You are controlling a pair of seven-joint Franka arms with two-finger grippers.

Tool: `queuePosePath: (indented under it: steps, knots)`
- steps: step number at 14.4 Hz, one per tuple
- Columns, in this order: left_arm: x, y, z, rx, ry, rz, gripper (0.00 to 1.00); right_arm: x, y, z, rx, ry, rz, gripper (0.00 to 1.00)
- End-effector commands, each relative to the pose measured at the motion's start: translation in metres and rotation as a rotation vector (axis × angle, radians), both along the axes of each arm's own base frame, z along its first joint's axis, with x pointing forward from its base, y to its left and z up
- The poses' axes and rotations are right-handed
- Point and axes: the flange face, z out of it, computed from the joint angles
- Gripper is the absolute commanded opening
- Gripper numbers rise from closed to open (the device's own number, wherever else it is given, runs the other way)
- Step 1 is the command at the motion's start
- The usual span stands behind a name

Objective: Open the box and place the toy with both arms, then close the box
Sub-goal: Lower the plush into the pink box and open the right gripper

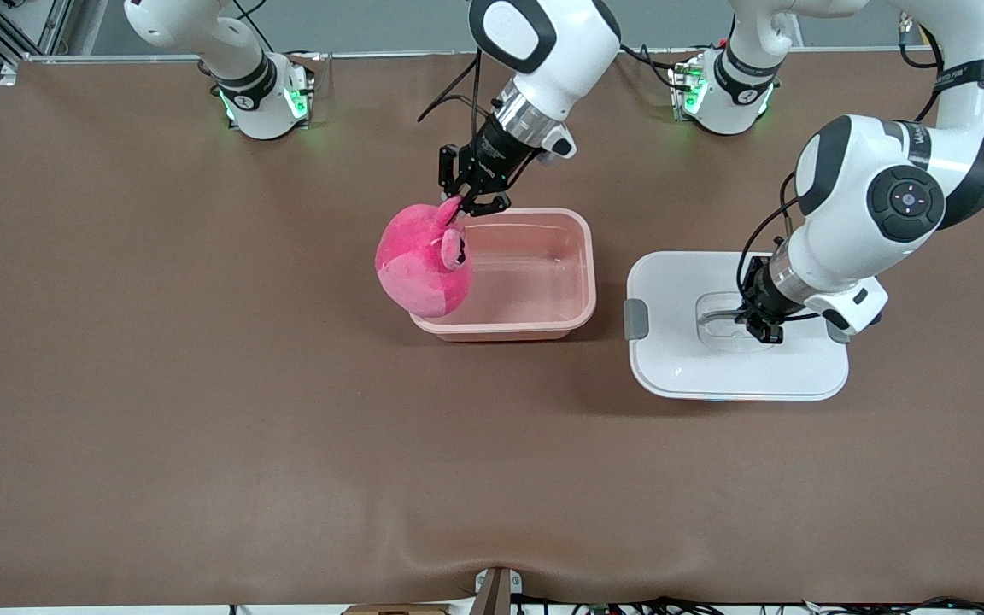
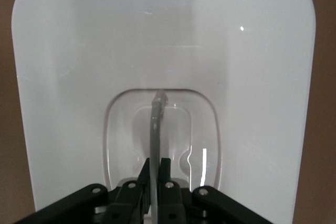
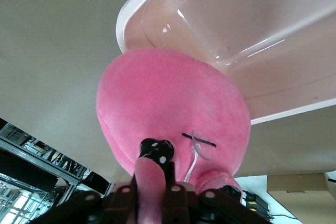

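Right gripper point(image 1: 468, 202) fingers pinching toy point(image 1: 422, 263) by an eye stalk, hanging over box point(image 1: 543, 329) rim at right arm's end; left gripper point(image 1: 757, 327) fingers clamping lid point(image 1: 680, 367) handle high above bench.

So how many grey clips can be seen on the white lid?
2. One clip sits on the lid edge toward the box; the other is on the opposite edge, mostly hidden under the left arm.

table point(image 1: 202, 410): brown cover, slight wrinkle at near edge | cables point(image 1: 629, 605): along near edge
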Motion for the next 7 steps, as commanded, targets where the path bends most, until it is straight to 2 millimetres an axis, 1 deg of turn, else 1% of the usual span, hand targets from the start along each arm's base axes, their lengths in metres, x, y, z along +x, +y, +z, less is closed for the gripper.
queuePosePath:
  steps: [1, 2, 3, 5, 6, 7]
  knots:
    - [-0.008, 0.000, 0.006, -0.006, -0.015, -0.013, 0.00, 0.006, 0.000, 0.014, 0.007, -0.014, -0.033, 1.00]
    - [-0.008, 0.000, 0.006, -0.006, -0.015, -0.014, 0.00, 0.007, 0.001, 0.025, 0.016, -0.021, -0.046, 1.00]
    - [-0.009, 0.001, 0.006, -0.006, -0.015, -0.019, 0.00, 0.004, 0.003, 0.038, 0.036, -0.016, -0.058, 1.00]
    - [-0.011, 0.002, 0.006, -0.007, -0.015, -0.029, 0.00, 0.001, 0.003, 0.070, 0.084, -0.009, -0.094, 1.00]
    - [-0.012, 0.001, 0.007, -0.007, -0.015, -0.034, 0.00, 0.001, 0.001, 0.080, 0.104, -0.015, -0.127, 1.00]
    - [-0.012, 0.001, 0.007, -0.007, -0.015, -0.034, 0.00, 0.003, -0.005, 0.086, 0.123, -0.025, -0.173, 1.00]
